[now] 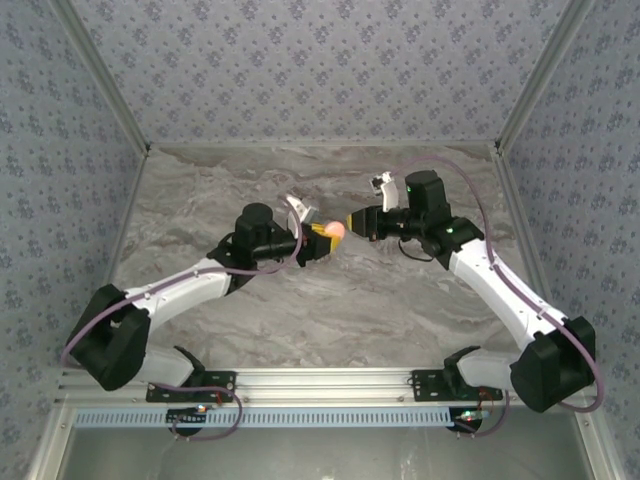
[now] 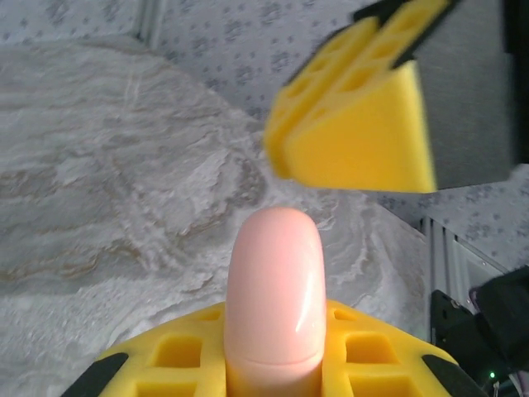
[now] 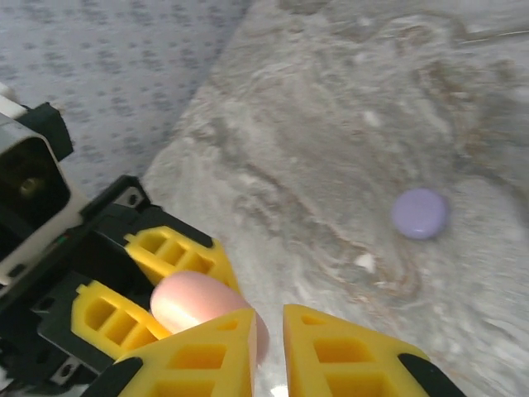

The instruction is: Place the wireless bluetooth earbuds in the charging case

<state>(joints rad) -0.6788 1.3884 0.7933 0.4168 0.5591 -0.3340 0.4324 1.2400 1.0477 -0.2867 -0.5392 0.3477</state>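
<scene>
Your left pincer (image 1: 322, 234) is clamped on the pink case (image 2: 274, 289), holding it in the air above the desk (image 3: 331, 124) with the rounded end sticking out past the yellow fingers. Your right pincer (image 3: 269, 318) sits just beside that end with its jaws all but closed. If a bud is pinched there, it is too small to tell, and I cannot tell whether a fingertip is touching the case. The case looks closed, with a faint seam near the left fingers, so the step is probably to work that seam open. Hold the left arm steady and bring the right tip in slowly along the seam. Don't push across it, because the shell is glossy and gripped only at its base, so a sideways nudge could twist it loose. A lilac disc (image 3: 420, 212) lies on the desk well apart from both pincers, and you should leave it for later.
</scene>
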